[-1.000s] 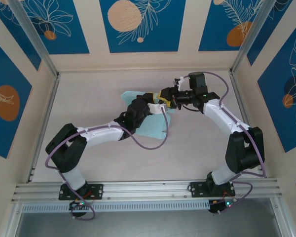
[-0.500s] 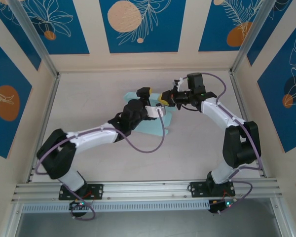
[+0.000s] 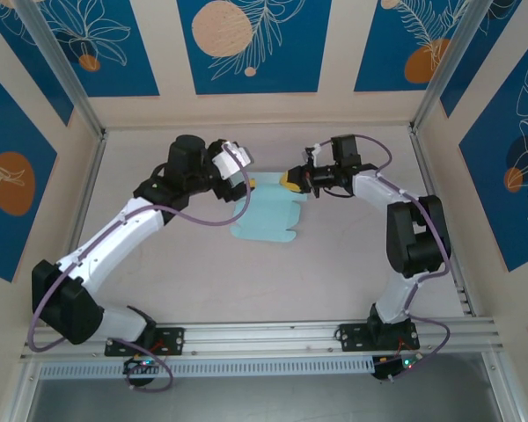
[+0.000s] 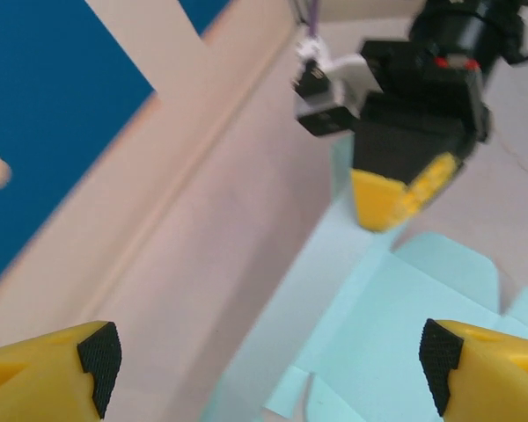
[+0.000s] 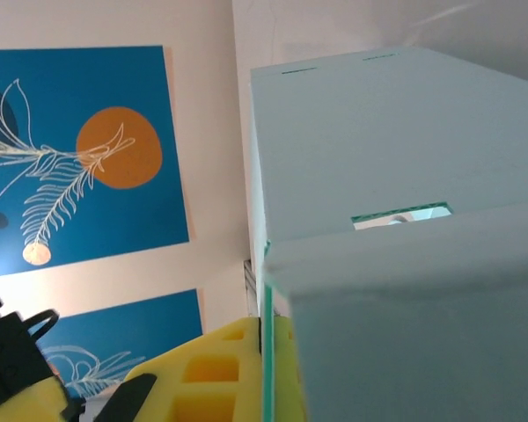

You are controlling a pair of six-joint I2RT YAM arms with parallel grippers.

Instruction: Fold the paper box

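1. On the pale table (image 3: 158, 255), near its middle, the paper box (image 3: 266, 218) lies as a light-blue die-cut sheet with rounded tabs, mostly flat.
2. At the sheet's far right corner, the right gripper (image 3: 292, 179) is clamped on the card, and its yellow fingers (image 5: 216, 374) pinch the edge.
3. Beyond the sheet's far left corner, the left gripper (image 4: 268, 362) hangs with its jaws wide apart, gripping nothing.

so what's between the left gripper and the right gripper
The paper box: in the left wrist view its pale blue sheet lies with its far part raised off the table, between the open left gripper and the right gripper, which pinches its far edge.
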